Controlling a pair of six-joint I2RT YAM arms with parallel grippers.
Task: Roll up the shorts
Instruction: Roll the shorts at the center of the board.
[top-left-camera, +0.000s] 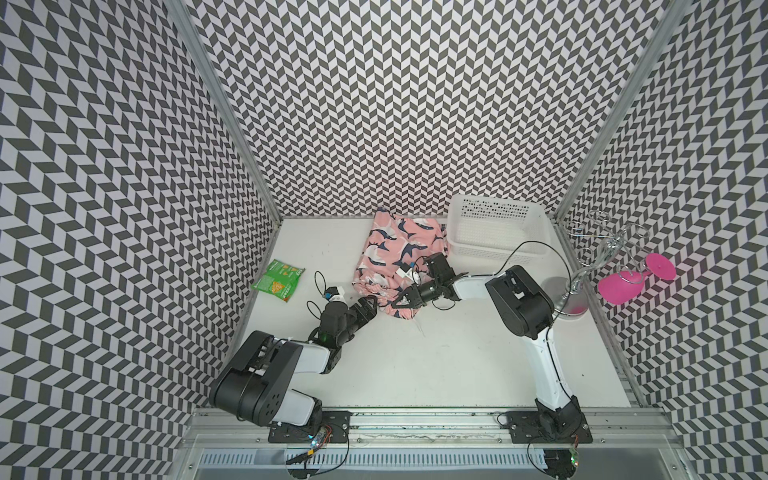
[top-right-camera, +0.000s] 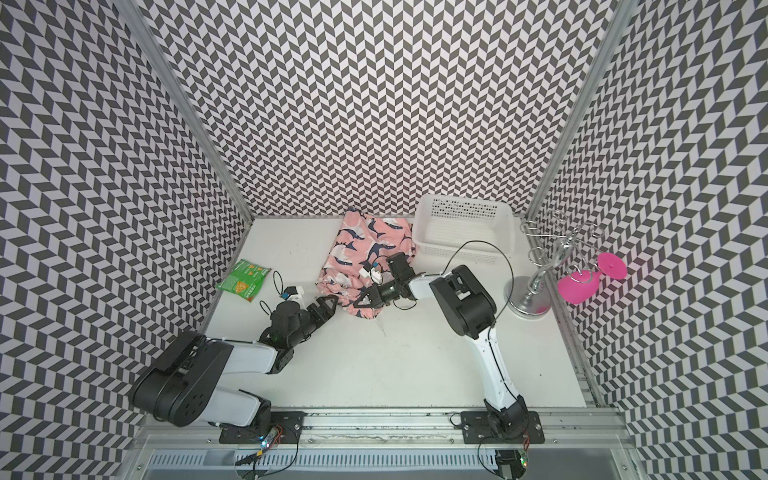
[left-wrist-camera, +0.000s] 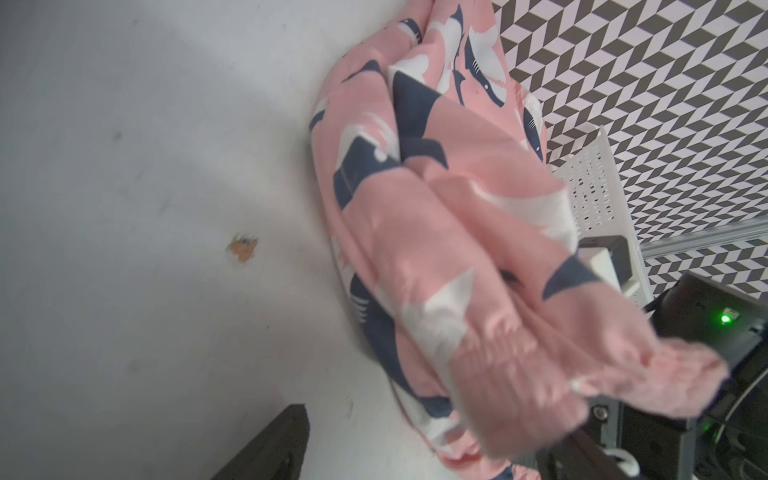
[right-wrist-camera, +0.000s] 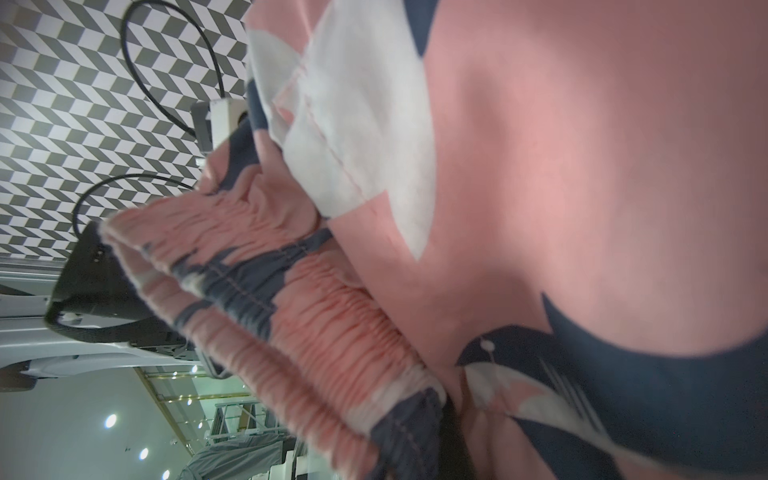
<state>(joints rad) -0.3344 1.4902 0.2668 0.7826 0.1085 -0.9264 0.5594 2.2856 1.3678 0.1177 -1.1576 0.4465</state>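
The pink shark-print shorts lie bunched at the back middle of the white table, in both top views. Their gathered waistband end is raised at the near side. My right gripper is shut on that waistband, and the right wrist view shows the elastic right at the jaws. My left gripper stands open just left of the waistband. In the left wrist view one dark finger is over bare table, and the fabric drapes over the other side.
A white perforated basket stands at the back right, touching the shorts. A green snack packet lies at the left. A metal stand carrying a pink glass is at the right edge.
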